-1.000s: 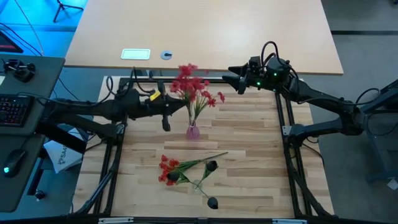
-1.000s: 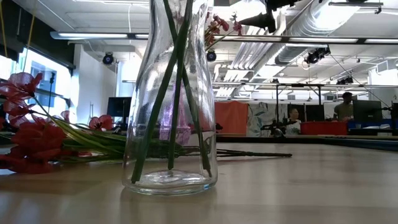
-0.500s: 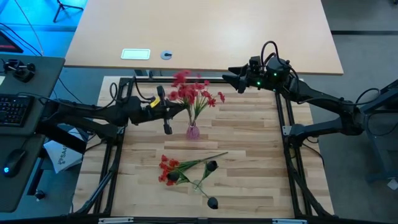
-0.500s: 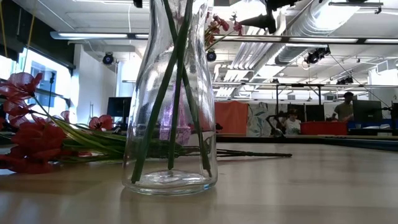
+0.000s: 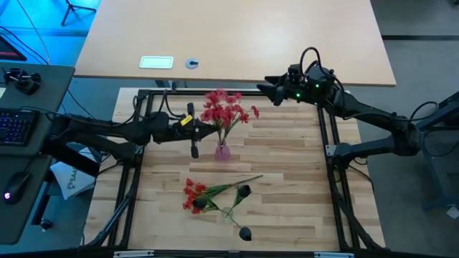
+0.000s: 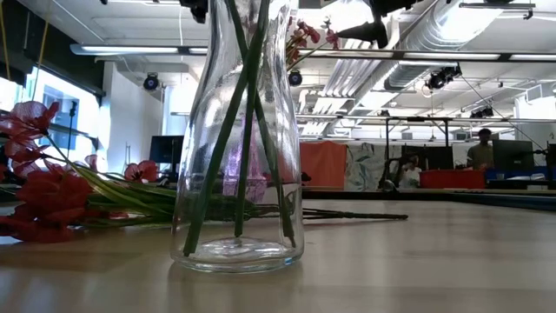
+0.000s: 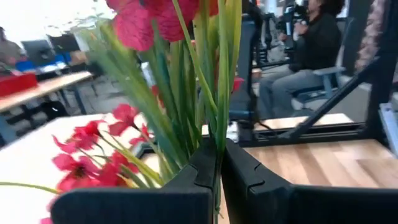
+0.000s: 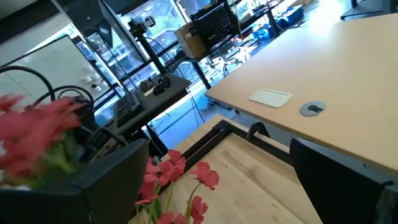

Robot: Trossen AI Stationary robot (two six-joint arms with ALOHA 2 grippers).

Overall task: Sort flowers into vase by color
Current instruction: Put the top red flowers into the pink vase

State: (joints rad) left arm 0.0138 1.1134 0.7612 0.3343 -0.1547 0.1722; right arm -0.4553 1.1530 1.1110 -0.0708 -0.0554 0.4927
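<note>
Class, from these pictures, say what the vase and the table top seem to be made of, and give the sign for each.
The vase: clear, glossy glass by its look; the stems show straight through it.
The table top: pale wood strips with a smooth finish, judging by the visible grain and plank joints.

Even bright overhead light on the worktop (image 5: 287, 179), blue glow at far left, ceiling strip lights (image 6: 434, 56) glaring in low view, glass vase (image 6: 237, 139) distorting stems, wrist views soft, possibly motion-blurred

An open lab: exposed ceiling ducts (image 6: 486, 35), workbenches (image 6: 486, 198), monitors (image 6: 165, 148).
</note>
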